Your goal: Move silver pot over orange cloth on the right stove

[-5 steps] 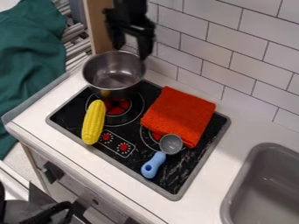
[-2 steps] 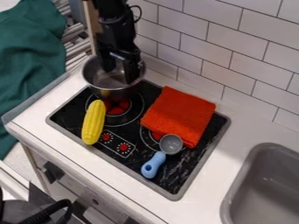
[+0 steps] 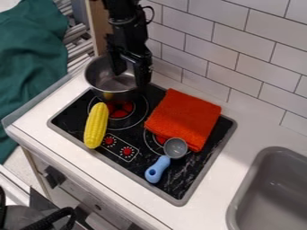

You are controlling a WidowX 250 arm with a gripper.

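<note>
The silver pot (image 3: 108,82) stands at the back left of the black stove (image 3: 78,117), behind the left burner. My gripper (image 3: 130,78) hangs over the pot's right side with its two fingers spread apart, one above the pot's inside and the other at its right rim. Whether either finger touches the pot I cannot tell. On the stove's right side lies the folded orange cloth (image 3: 183,117), partly covering the right burner.
A yellow corn cob (image 3: 96,126) lies at the stove's left. A blue-handled scoop (image 3: 158,169) rests against the cloth's front. Behind is a tiled wall (image 3: 240,63); a grey sink (image 3: 273,193) is at the right.
The gripper has come down from above the pot to its right rim, lately shifting a little to the right. Its fingers were spread before too. Pot and cloth have not moved.
</note>
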